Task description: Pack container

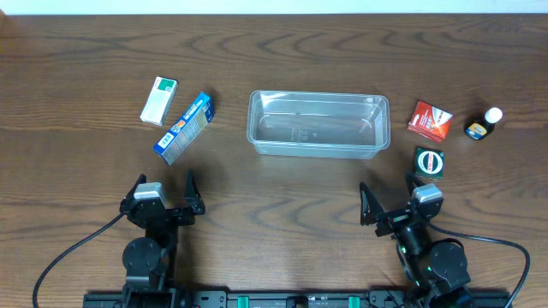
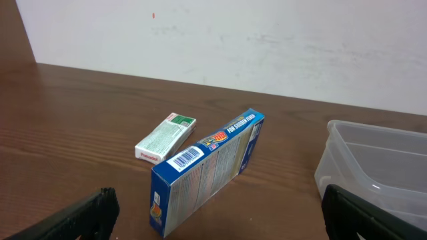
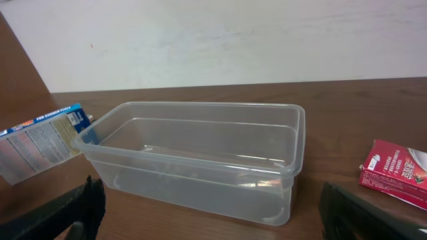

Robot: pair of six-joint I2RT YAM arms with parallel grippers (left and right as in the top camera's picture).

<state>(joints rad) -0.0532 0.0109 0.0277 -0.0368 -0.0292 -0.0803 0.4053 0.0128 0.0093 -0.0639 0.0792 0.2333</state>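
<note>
The clear plastic container point(image 1: 317, 124) sits empty at the middle of the table; it also shows in the right wrist view point(image 3: 200, 160) and at the right edge of the left wrist view point(image 2: 377, 167). My left gripper point(image 1: 163, 198) is open and empty near the front edge, well short of a blue carton point(image 1: 183, 127) point(image 2: 207, 170) and a white-and-green box point(image 1: 158, 101) point(image 2: 165, 137). My right gripper point(image 1: 387, 201) is open and empty in front of the container. A red box point(image 1: 430, 120) point(image 3: 395, 167), a green-and-black box point(image 1: 429, 162) and a small bottle point(image 1: 484, 123) lie to the right.
The items lie on a dark wooden table point(image 1: 77, 171). A white wall point(image 2: 233, 40) stands behind its far edge. Black cables point(image 1: 68, 257) trail from both grippers along the front.
</note>
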